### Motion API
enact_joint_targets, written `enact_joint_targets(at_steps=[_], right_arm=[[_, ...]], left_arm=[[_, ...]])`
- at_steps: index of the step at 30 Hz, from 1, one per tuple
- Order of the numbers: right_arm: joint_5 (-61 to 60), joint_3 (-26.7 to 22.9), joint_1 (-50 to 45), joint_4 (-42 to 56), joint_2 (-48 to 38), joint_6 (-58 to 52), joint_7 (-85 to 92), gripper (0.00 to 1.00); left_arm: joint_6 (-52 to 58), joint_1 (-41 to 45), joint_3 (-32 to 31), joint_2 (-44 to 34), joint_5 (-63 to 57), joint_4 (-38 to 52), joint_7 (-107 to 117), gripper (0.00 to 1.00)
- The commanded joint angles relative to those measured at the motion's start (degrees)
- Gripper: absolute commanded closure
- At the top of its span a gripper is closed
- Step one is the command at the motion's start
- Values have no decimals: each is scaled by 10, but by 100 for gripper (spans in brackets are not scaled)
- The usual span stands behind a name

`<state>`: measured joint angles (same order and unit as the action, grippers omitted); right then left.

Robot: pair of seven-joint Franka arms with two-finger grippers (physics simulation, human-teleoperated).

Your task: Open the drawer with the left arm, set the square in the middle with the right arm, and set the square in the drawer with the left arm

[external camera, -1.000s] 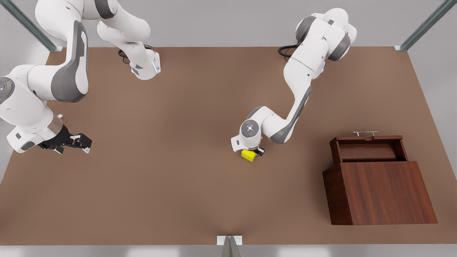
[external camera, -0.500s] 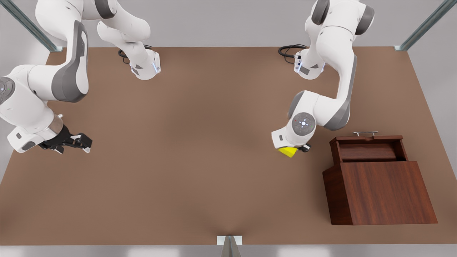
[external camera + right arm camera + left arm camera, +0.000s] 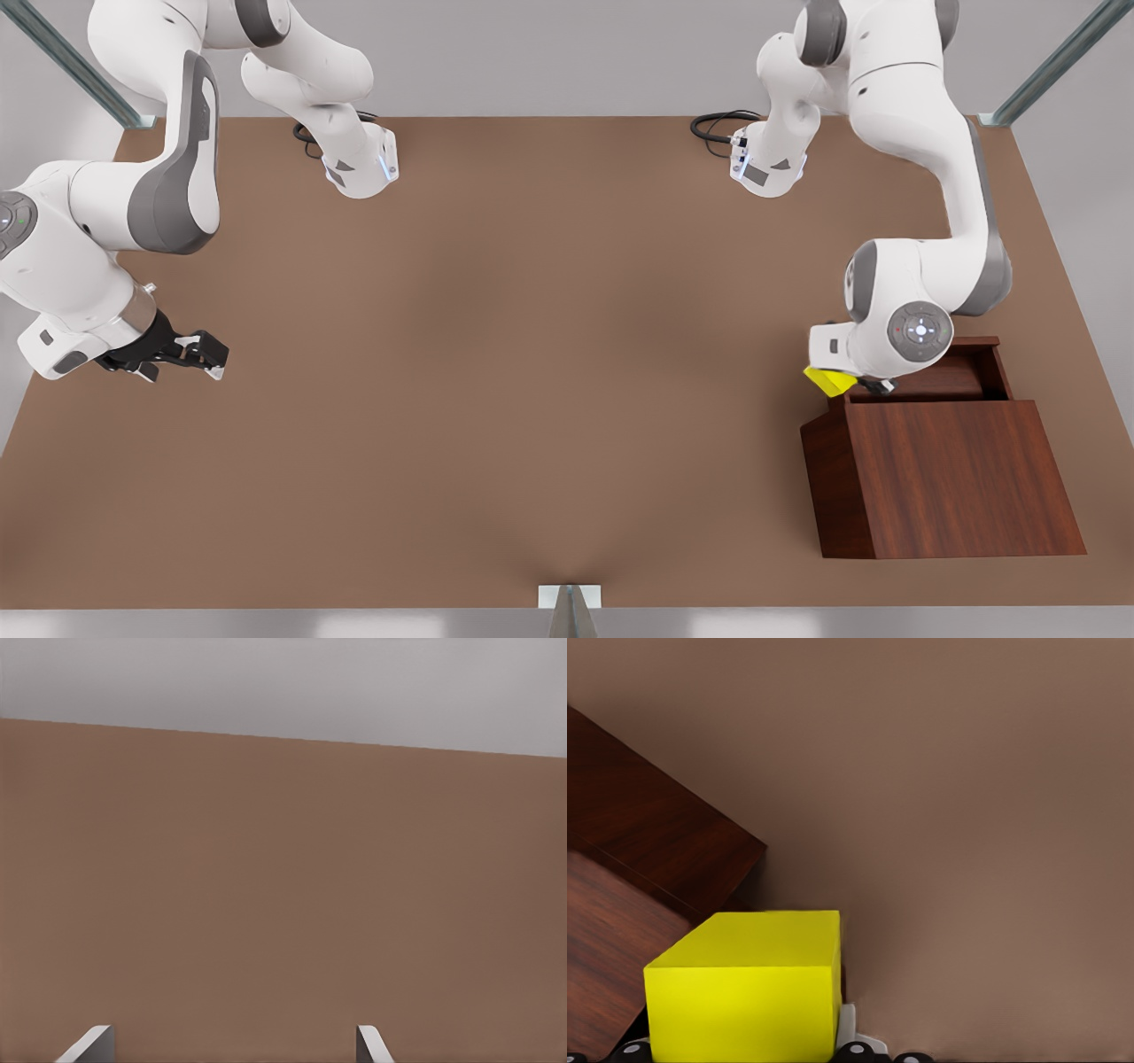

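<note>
My left gripper [image 3: 858, 385] is shut on the square [image 3: 828, 381], a small yellow cube. It hangs over the open drawer's [image 3: 961, 377] wall on the front view's left side. In the left wrist view the square [image 3: 749, 992] sits between the fingers, with the dark wooden box [image 3: 656, 833] just beyond it. The arm's wrist covers the drawer's handle. My right gripper [image 3: 208, 354] waits open near the table edge at the front view's left, and its fingertips [image 3: 372, 1045] stand apart over bare tabletop.
The large reddish-brown wooden box [image 3: 957, 474] stands at the front view's right, near the front edge. Both arm bases [image 3: 359, 168] sit along the far edge. Brown tabletop [image 3: 532, 354] stretches between the two grippers.
My left arm has carried the square from the table's middle toward the front view's right, up to the open drawer's edge. The right arm has stayed still.
</note>
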<state>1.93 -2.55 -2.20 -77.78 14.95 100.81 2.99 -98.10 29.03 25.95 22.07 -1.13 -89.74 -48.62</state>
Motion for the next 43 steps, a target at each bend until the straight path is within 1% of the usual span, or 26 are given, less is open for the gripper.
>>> enact_joint_targets(at_steps=[1, 3, 9, 13, 19, 20, 22, 28, 30, 31, 32, 33, 34, 35, 36, 37, 38, 40, 42, 43], right_arm=[[0, 0, 0, 0, 0, 0, 0, 0], [0, 0, 0, -1, 0, -1, 0, 0], [0, 0, 0, 0, 0, -1, 0, 0], [0, 0, 0, 0, -1, -1, 0, 0], [0, 0, 0, 0, 0, 0, 0, 0], [0, 0, 0, 0, 0, -1, 0, 0], [0, 0, 0, 0, 0, 0, 0, 0], [0, 0, 0, 0, 0, -1, 0, 0], [0, 0, 0, 0, 0, -1, 0, 0], [0, 0, 0, 0, 0, -1, 0, 0], [0, 0, 0, 0, 0, -1, 0, 0], [0, 0, 1, 0, -1, -1, 0, 0], [0, 0, 0, 0, 0, -1, 0, 0], [0, 0, 0, 0, 0, -1, 0, 0], [0, 0, 0, 0, 0, -1, 0, 0], [0, 0, 0, 0, 0, 0, 0, 0], [0, 0, 0, 0, 0, 0, 0, 0], [-1, 0, 0, 0, 0, 0, 0, 0], [0, 0, 0, 0, 0, 0, 0, 0], [0, 0, 0, 0, 0, 0, 0, 0]], left_arm=[[-2, 0, 8, 0, 3, 0, -16, 27], [-16, 0, 37, 0, 3, -11, -74, 27], [-44, 1, 85, 0, 3, -40, -168, 27], [-52, 1, 104, 2, 2, -50, -208, 26], [-52, -3, 105, 18, 2, -51, -218, 25], [-53, -3, 107, 19, 2, -51, -220, 23], [-53, -5, 110, 23, 2, -51, -221, 0], [-46, -5, 111, 23, 2, -49, -220, 0], [-10, 2, 106, 11, 3, -33, -47, 0], [54, 7, 103, 19, 15, 19, 26, 0], [71, 8, 93, 25, 96, 61, 199, 0], [71, 8, 75, 25, 113, 88, 329, 0], [71, 8, 55, 24, 107, 119, 408, 0], [68, -1, 23, 6, 104, 122, 462, 0], [63, -54, -63, -33, 76, 123, 524, 0], [63, -143, -190, -56, 9, 123, 564, 0], [63, -199, -266, -69, -28, 120, 570, 0], [62, -270, -353, -88, -63, 114, 569, 0], [31, -270, -354, -106, -73, 77, 569, 0], [31, -270, -354, -107, -74, 77, 569, 0]])
